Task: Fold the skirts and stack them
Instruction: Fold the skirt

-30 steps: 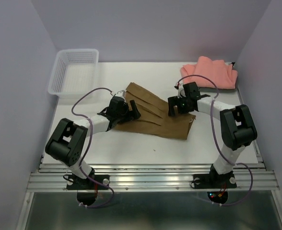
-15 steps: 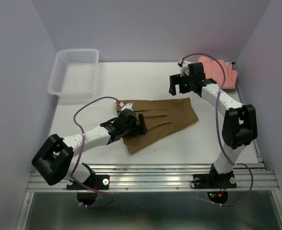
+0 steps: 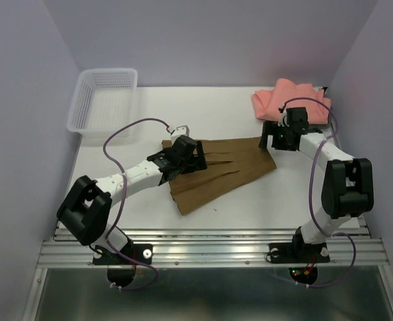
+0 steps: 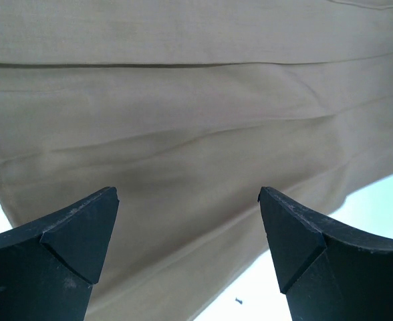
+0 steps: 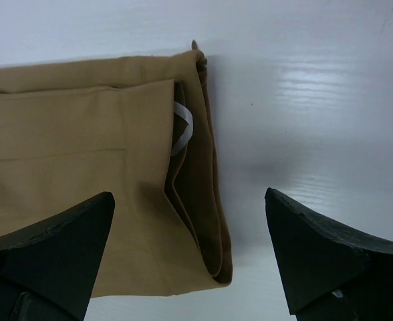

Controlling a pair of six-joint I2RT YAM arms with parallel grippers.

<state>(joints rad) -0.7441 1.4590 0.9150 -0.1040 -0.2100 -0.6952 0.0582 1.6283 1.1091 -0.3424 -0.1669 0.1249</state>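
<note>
Your left gripper (image 4: pixel 188 190) and right gripper (image 5: pixel 190 194) gape wide and empty, with the pleated olive-brown cloth skirt (image 3: pixel 216 170) flat beneath both sets of fingers, seemingly poised to pinch it for folding.

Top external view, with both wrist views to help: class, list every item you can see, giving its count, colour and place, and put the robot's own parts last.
olive-brown skirt: one, pleated, lying flat mid-table, layers doubled at its right end
salmon-pink skirt: one, bunched at the far right corner
basket: one, white mesh, far left corner, nothing in it
label: one, white loop, tucked in the brown skirt's right end
table: one, white
left gripper: one, black, open, over the brown skirt's left part
right gripper: one, black, open, over the brown skirt's right end
</note>
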